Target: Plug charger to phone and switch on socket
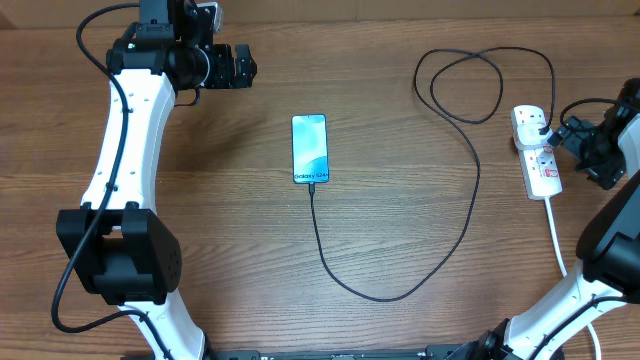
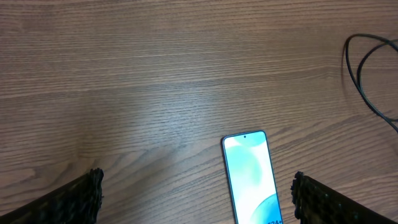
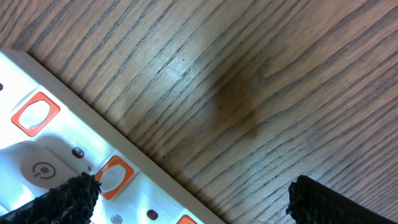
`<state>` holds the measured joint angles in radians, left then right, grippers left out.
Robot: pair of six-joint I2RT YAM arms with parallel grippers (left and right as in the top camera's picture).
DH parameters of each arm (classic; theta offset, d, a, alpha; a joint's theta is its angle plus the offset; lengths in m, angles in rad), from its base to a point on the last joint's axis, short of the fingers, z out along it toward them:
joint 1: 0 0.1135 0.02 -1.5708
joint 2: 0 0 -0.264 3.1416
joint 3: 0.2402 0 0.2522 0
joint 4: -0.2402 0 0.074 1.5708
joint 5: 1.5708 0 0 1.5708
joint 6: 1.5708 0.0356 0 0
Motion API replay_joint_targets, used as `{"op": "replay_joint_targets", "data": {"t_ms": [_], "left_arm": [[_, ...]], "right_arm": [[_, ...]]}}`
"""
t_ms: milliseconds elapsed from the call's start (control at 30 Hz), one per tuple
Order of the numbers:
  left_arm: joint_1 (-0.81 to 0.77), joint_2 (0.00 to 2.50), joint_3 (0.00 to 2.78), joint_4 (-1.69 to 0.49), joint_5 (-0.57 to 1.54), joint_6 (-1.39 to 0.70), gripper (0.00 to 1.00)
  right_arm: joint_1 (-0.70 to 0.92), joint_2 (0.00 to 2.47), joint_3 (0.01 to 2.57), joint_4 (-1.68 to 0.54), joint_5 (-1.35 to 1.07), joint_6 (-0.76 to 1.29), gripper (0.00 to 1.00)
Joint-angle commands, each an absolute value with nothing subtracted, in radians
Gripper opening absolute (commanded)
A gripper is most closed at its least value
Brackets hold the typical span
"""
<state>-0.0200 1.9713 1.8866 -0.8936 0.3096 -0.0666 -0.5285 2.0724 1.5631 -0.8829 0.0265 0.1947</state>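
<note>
Pressing the switch looks like the step in hand; the charger (image 1: 385, 298) seems seated in the near end of the phone (image 1: 310, 148) at mid-table, its plug in the socket (image 1: 540, 170) at far right; the right gripper (image 3: 189, 190) hovers there, jaws wide, holding nothing, one finger (image 3: 68, 200) beside a red switch (image 3: 112, 176); bring that tip down squarely and lightly; the left gripper (image 1: 242, 66) hangs far left, spread and empty.
</note>
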Motion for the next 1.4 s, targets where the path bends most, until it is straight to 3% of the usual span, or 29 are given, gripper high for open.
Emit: {"op": "replay_joint_targets", "data": {"t_ms": [0, 1367], "left_arm": [[-0.027, 1.977, 1.884, -0.892, 0.303, -0.04, 1.0], [-0.027, 1.977, 1.884, -0.892, 0.303, -0.041, 1.0]], "right_arm": [[-0.523, 2.088, 1.57, -0.886, 0.032, 0.205, 1.0], [-0.524, 2.09, 1.534, -0.86, 0.043, 0.2, 1.0]]}}
